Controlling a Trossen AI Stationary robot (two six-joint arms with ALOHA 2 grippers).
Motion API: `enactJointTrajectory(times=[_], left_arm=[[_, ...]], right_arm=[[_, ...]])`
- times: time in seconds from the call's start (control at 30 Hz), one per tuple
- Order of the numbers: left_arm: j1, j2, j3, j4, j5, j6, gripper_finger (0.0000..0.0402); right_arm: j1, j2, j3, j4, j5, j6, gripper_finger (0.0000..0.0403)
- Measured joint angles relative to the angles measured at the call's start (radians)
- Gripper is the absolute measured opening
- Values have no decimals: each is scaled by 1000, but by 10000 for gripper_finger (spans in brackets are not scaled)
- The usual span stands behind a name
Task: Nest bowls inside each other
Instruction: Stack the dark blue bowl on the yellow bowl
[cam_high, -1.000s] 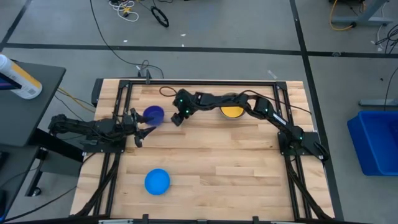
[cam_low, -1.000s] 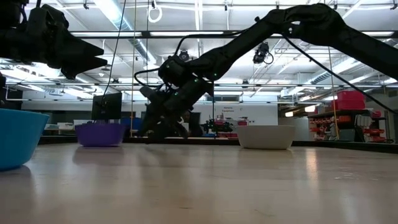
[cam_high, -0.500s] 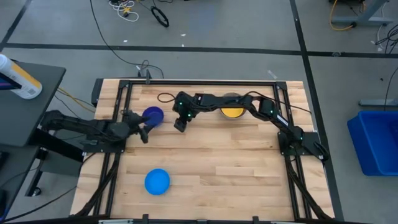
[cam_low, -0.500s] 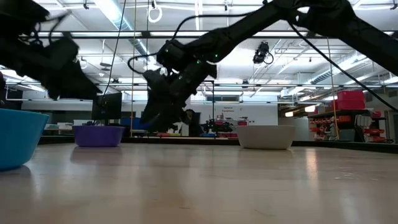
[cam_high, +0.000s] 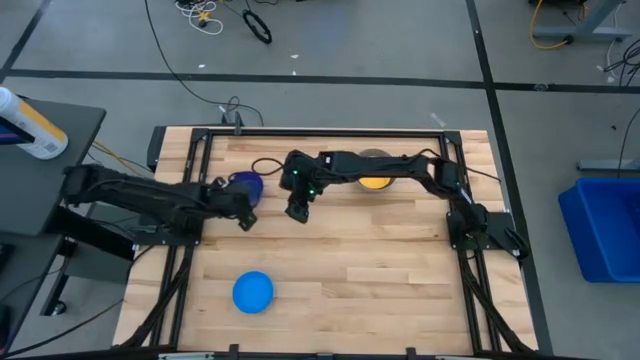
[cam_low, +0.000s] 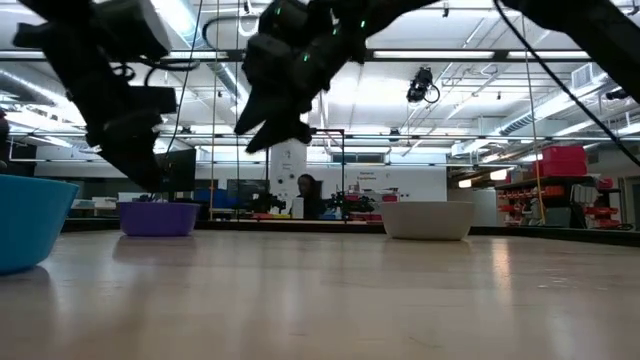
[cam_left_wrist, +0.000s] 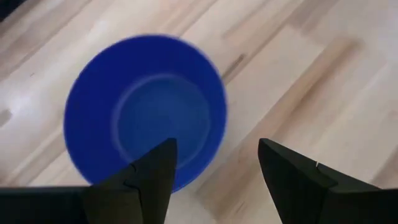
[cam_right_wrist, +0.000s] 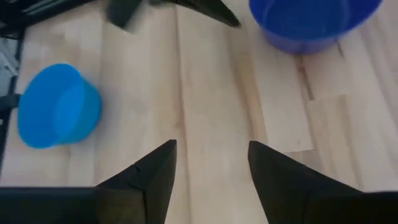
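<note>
The dark blue bowl (cam_high: 247, 183) stands upright on its base at the table's far left and takes up the left half of the left wrist view (cam_left_wrist: 146, 109). My left gripper (cam_high: 243, 217) is open and tipped downward beside the bowl's near rim without touching it (cam_left_wrist: 214, 171). My right gripper (cam_high: 297, 211) hangs open and empty above the wood, right of that bowl (cam_right_wrist: 211, 149). A yellow bowl (cam_high: 375, 181) sits in a pale grey bowl (cam_low: 427, 220) at the far middle. The light blue bowl (cam_high: 253, 291) stands near the front left.
Black frame rails (cam_high: 190, 240) run along the table's left and right edges, and a cable (cam_high: 262, 160) loops at the far side. Bare wood (cam_high: 360, 260) lies in the middle and near right. A blue bin (cam_high: 605, 225) stands off the table on the right.
My left gripper has come down beside the dark blue bowl, and tipped from level to pointing downward. My right gripper has risen away from that bowl and drifted toward the near-right side. The bowls have stayed where they were.
</note>
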Motion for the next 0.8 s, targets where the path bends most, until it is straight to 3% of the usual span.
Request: enactJointTrajectory(times=[0.23,0.5,0.6,0.73,0.8], left_arm=[[57,177,53,26,89,41,233],[77,257,53,84,107,44,216],[79,267,52,83,109,61,161],[79,266,52,115,81,109,32],[75,266,52,149,49,140,14]], right_arm=[[61,-95,0,-113,175,-22,222],[118,-140,0,-163,292,-15,210],[135,-146,0,-200,313,-5,205],[168,-147,0,-225,383,2,198],[195,-153,-1,-202,413,-31,194]])
